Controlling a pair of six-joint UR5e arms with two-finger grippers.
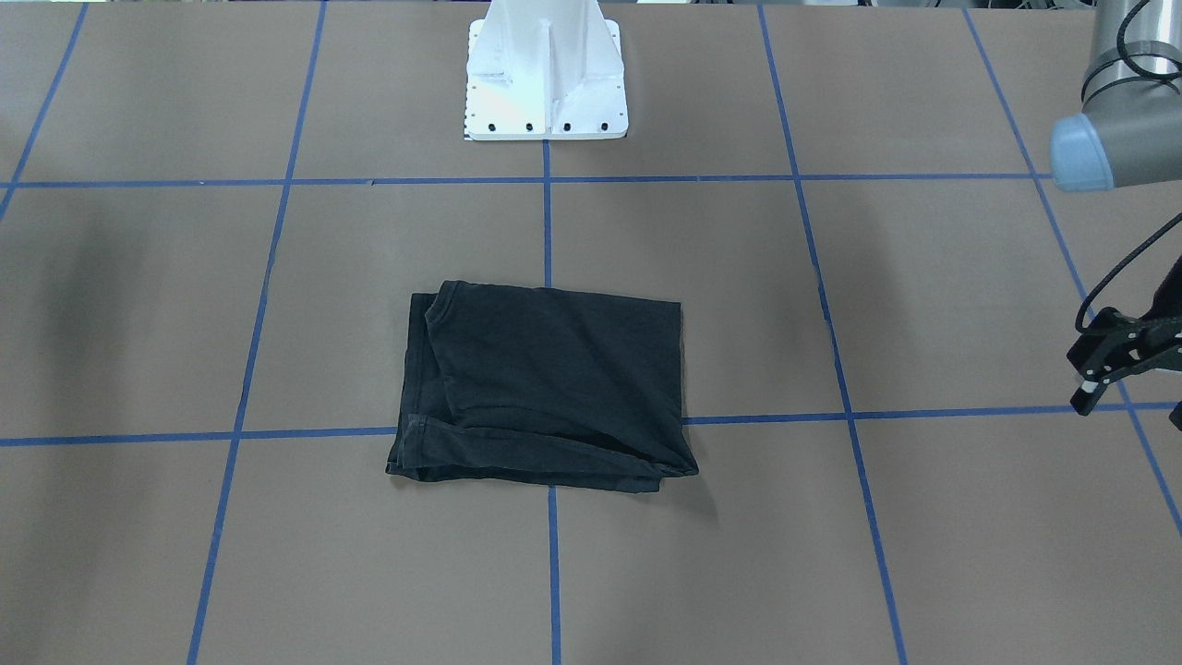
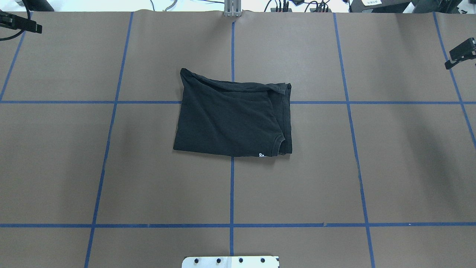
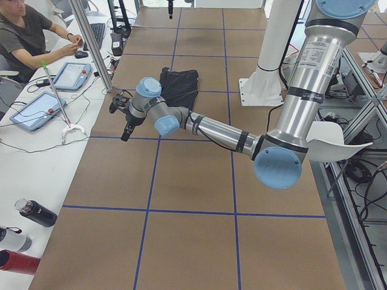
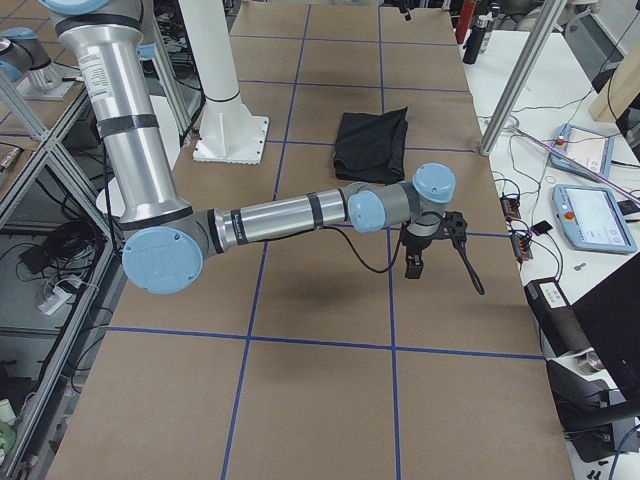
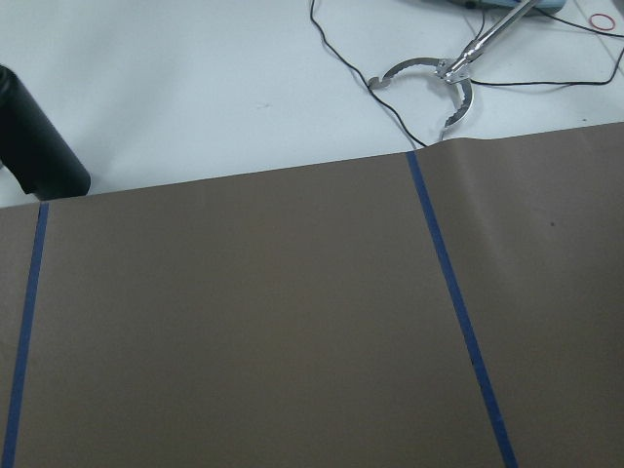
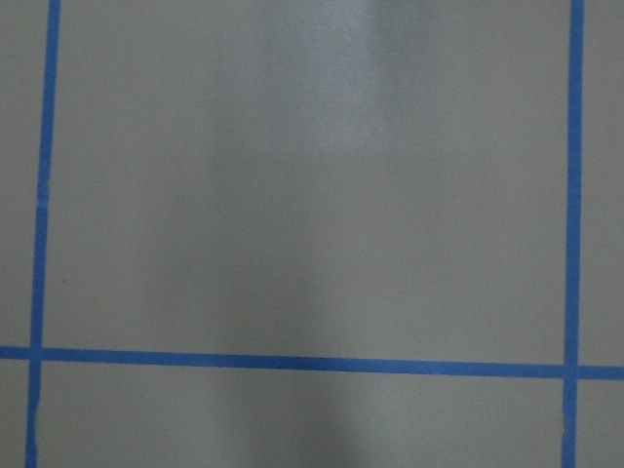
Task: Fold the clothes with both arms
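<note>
Nearest the overhead camera, at 6 o'clock, sits the white base plate (image 2: 230,261). Beyond it the brown tabletop (image 2: 148,178) runs out bare to the black T-shirt (image 2: 227,119). The shirt lies at the centre, straddling the crossing of the blue tape lines (image 2: 232,186), and is already folded into a rough rectangle several layers deep.

Both arms are well apart from it. The left tool (image 2: 22,23) hangs out at 10 o'clock and the right tool (image 2: 461,54) at 2 o'clock, each over bare tabletop. Neither holds anything. Their fingers stand wide apart, though both tools show only small and dark, and the wrist views show none of them.

The shirt looks like light, limp cotton. It should sag from any single hold, and its layers should slide over one another unless pinched together. In the overhead view the 9 o'clock side reads as a smooth closed fold. The 3 o'clock side shows stacked loose edges, with the collar (image 2: 278,144) curling near the 5 o'clock corner beside a small white mark (image 2: 261,155). A ridge of slack runs along the 12 o'clock edge.

For another fold, the two corners of the 3 o'clock side seem the best holds, one per tool. The fingers would go low against the tabletop so they catch every layer, and both corners would lift together to keep the edge taut.
</note>
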